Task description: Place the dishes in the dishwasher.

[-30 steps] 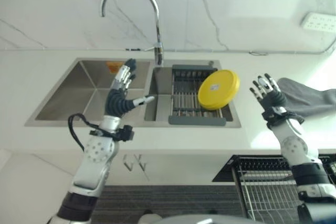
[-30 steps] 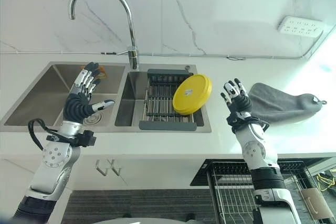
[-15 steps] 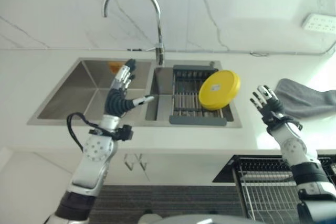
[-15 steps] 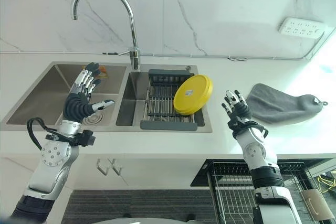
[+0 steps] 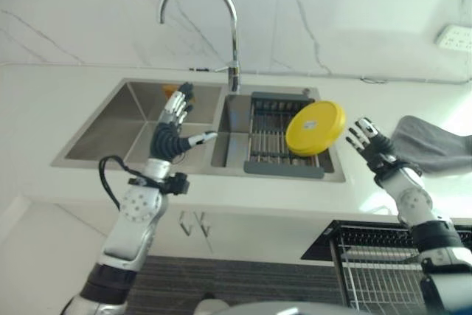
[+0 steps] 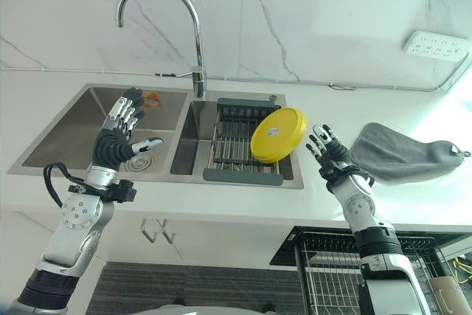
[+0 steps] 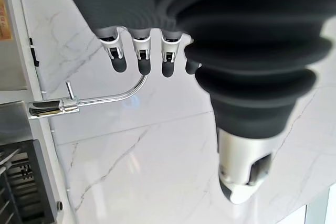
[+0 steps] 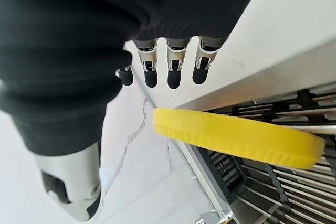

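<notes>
With the yellow plate [image 6: 277, 134] leaning in the sink rack [image 6: 240, 145], the right hand [image 6: 330, 154], spread and empty just beside it, should close on the plate's rim squarely

Only real change is the right hand [image 6: 330, 154]: it's dropped lower and slid in toward the sink, so now it sits just beside the yellow plate [image 6: 277, 134] with fingers spread, not touching it. The camera shifted a bit too.
</notes>
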You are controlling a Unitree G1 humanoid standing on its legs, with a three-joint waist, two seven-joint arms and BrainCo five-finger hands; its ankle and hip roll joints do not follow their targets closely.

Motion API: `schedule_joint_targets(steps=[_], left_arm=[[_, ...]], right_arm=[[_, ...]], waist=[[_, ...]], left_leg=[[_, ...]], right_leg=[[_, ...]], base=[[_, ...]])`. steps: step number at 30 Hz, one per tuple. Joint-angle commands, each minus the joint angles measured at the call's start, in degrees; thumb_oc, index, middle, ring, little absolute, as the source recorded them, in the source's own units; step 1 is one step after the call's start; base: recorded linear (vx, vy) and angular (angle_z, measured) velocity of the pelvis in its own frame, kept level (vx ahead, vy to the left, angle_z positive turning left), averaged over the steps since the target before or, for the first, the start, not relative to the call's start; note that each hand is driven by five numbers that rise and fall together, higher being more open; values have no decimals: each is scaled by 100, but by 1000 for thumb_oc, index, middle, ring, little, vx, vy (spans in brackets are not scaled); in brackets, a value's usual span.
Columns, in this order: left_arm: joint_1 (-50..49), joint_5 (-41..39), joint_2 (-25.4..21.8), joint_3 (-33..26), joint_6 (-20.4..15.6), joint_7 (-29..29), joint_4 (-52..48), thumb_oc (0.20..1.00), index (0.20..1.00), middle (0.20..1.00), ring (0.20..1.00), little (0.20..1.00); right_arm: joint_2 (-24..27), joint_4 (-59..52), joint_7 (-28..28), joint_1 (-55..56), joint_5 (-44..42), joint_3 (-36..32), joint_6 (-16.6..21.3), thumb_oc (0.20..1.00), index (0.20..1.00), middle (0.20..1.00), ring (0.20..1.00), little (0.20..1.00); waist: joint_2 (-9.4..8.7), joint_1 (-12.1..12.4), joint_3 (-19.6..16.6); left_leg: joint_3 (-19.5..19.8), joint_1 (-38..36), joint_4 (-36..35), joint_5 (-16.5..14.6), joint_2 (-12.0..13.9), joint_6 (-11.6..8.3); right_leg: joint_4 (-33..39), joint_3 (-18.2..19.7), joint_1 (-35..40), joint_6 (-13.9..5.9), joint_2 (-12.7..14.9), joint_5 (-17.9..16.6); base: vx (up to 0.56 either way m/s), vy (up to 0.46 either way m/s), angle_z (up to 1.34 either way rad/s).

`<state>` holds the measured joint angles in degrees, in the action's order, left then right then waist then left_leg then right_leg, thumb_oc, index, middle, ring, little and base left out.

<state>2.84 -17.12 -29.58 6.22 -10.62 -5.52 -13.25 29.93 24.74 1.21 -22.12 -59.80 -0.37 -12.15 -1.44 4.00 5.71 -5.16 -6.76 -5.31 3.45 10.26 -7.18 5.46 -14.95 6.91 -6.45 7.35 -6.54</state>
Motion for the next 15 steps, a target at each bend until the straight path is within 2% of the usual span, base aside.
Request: schedule_joint_targets(steps=[1, 15], left_arm=[[530, -78, -225, 128, -210, -11, 8, 1000, 1000, 1000, 1000, 1000], [488, -101, -280, 127, -96, 18, 14, 1000, 1000, 1000, 1000, 1000]], right_arm=[[333, 116, -280, -759, -388, 89, 126, 1000, 1000, 1000, 1000, 1000], [331, 365, -341, -800, -462, 192, -8, 1000, 1000, 1000, 1000, 1000]], waist=[[-70, 154, -74], [-56, 193, -72]], left_leg=[[-143, -187, 31, -483, -276, 237], [-111, -202, 31, -494, -323, 252]], right_leg=[[-46, -40, 290, -46, 33, 564], [-46, -70, 341, -33, 29, 593]], base=[[0, 0, 0], [22, 4, 4]])
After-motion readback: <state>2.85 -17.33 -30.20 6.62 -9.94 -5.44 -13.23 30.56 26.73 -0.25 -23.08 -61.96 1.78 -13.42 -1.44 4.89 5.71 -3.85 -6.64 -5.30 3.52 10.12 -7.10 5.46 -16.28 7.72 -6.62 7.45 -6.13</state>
